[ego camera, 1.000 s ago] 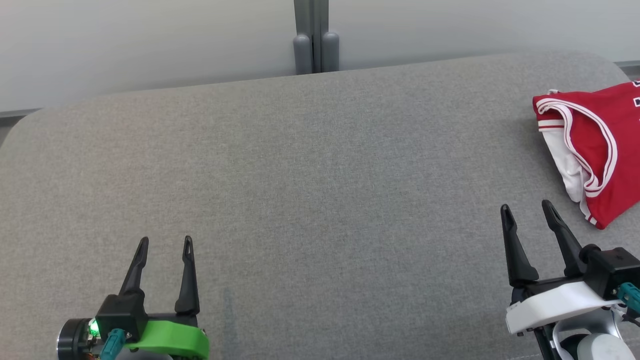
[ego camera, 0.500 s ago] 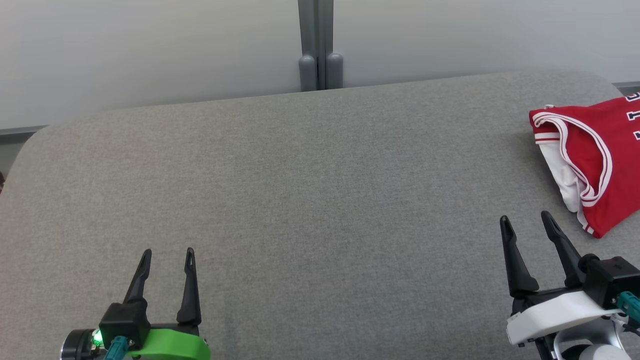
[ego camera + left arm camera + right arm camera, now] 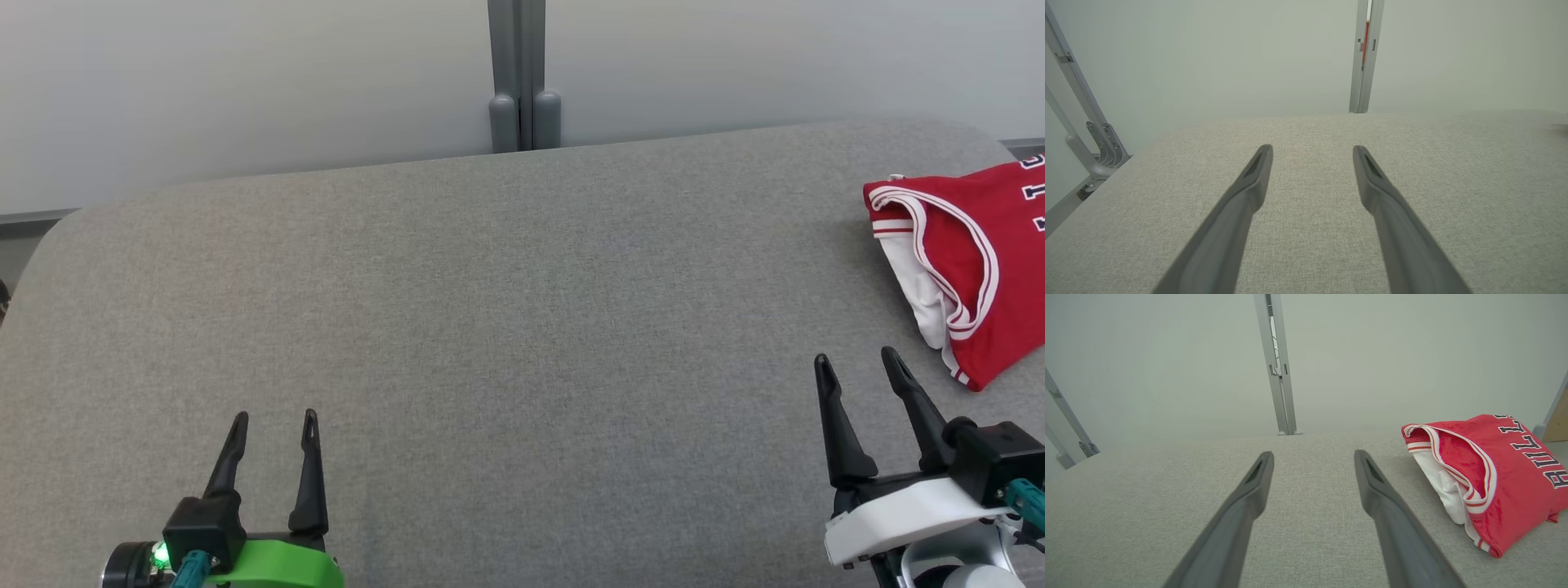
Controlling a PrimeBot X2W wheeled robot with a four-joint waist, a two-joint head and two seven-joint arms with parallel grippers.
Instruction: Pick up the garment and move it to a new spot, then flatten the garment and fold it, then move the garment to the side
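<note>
**Red jersey (image 3: 976, 261) lies folded on desk (image 3: 506, 327)**

Folded, with white-and-red striped trim, white lining and dark letters reading "BULL", it lies at the desk's right end, unmoved since a second ago. Left gripper (image 3: 274, 416) and right gripper (image 3: 854, 356) hover over the desk's near edge — fingers parted, empty.
</note>
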